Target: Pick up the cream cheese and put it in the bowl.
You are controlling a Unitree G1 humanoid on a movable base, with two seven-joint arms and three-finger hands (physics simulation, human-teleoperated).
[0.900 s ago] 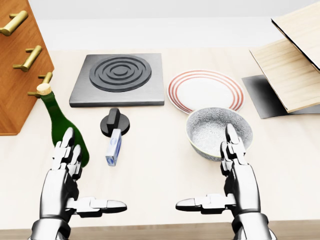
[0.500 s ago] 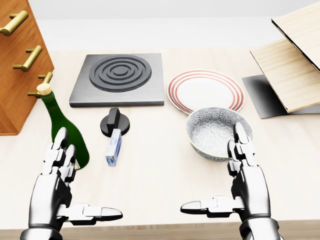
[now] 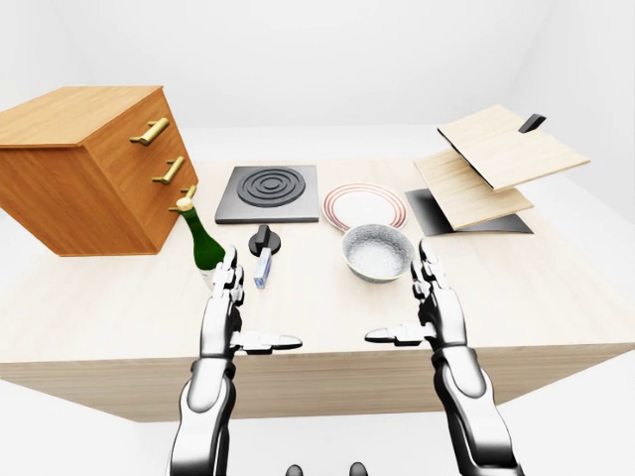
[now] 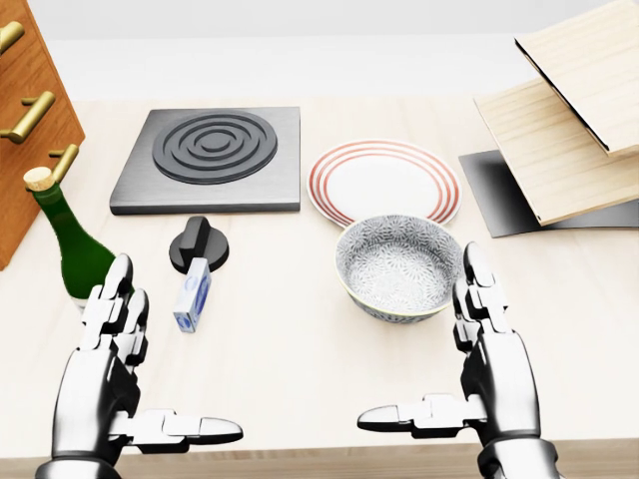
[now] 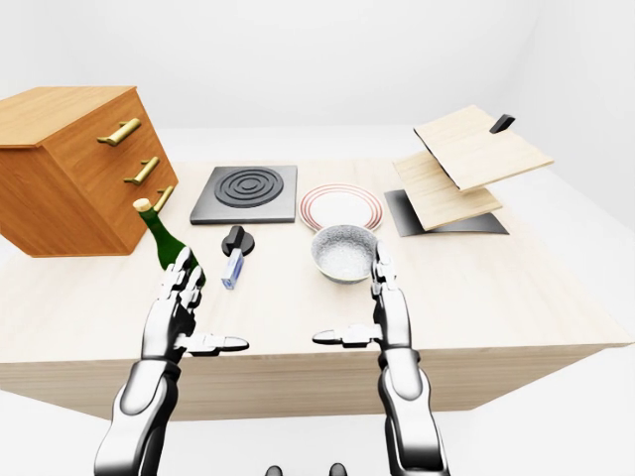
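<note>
Both of our hands are up over the near edge of the desk (image 4: pixel 300 369) and holding nothing. Our left hand (image 4: pixel 115 384) has its fingers stretched straight up and the thumb stuck out sideways toward the middle, fully spread. Our right hand (image 4: pixel 479 384) mirrors it, fingers up, thumb pointing left, wide open too. Neither one touches anything on the desk.

The cream cheese (image 4: pixel 192 294) is that little blue and white box lying flat on the desk, just up and to the right of our left hand in the head view. Its far end sits right by a black knob (image 4: pixel 199 244), and we can't tell if they actually touch.

The bowl (image 4: pixel 399 267) is the grey patterned one, just above our right hand in the head view, well apart from the cream cheese, and it's got nothing in it. Right above it is a white plate with red rings (image 4: pixel 384 183), also bare, very close to the bowl's rim.

Other stuff: a green bottle with a cork (image 4: pixel 68 249) stands upright beside our left hand, a dark square burner plate (image 4: pixel 212 158) sits farther up, a wooden drawer unit with brass handles (image 3: pixel 94 169) is on the left, and some tilted light wood boards (image 3: pixel 486 164) are over on the right.
</note>
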